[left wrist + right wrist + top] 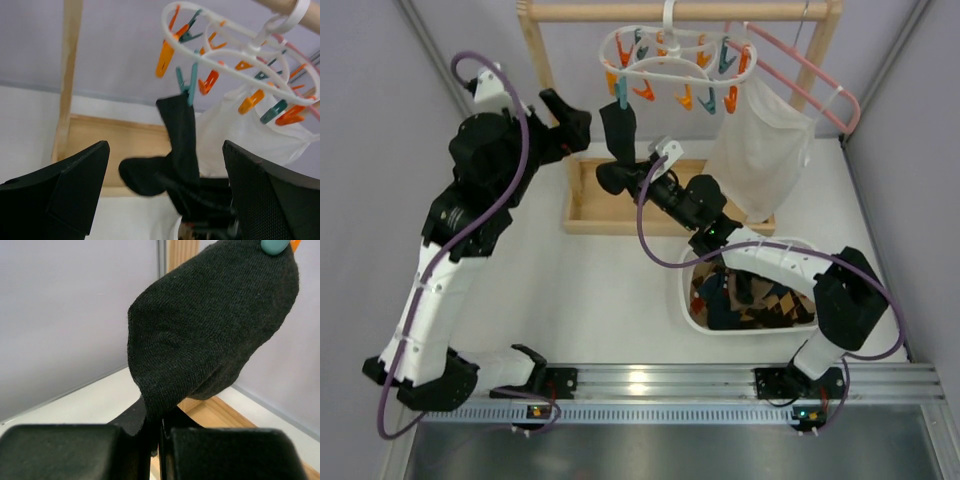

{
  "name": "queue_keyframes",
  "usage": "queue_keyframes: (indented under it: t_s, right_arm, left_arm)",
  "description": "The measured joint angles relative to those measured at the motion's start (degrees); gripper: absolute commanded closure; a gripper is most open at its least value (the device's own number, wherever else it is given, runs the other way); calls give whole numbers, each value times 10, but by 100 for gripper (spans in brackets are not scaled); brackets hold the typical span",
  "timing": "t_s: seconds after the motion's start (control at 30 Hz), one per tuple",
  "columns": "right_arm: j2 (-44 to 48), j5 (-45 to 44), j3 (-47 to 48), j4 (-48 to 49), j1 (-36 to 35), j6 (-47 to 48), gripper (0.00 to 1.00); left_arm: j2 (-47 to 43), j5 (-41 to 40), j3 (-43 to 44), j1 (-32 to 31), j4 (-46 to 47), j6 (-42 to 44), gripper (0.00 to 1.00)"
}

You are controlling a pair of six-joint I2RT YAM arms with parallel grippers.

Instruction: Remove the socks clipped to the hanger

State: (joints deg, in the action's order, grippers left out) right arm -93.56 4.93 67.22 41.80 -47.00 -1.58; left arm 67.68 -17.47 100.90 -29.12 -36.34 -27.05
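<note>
One black sock (pixel 617 128) hangs from a teal clip (pixel 189 85) on the white ring-shaped hanger (pixel 670 66), which is hooked over the wooden rail. My right gripper (pixel 628 180) is shut on the lower part of this sock (pixel 210 325), with fabric pinched between its jaws (pixel 161 440). My left gripper (pixel 578 124) stands wide open to the left of the sock, not touching it. In the left wrist view the sock (pixel 177 135) hangs beyond the open fingers (pixel 165 150), below the hanger (pixel 240 50). The other orange and teal clips hold nothing.
The wooden rack (pixel 542 80) stands at the back on a tray-like base (pixel 582 215). A white mesh bag (pixel 760 140) and a pink wire hanger (pixel 815 85) hang right of the ring hanger. A white basket (pixel 691 300) of socks sits under my right arm.
</note>
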Motion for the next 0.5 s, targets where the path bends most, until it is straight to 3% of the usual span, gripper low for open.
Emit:
queue_keyframes:
  t_s: [0.23,0.5]
  right_arm:
    - [28,-21,-24,-38,-20,-1,100]
    - [61,-15,-47,-69,-20,-15,100]
  left_arm:
    - [207,41,217,0,3,37,2]
    - [260,96,259,0,-2,42,6]
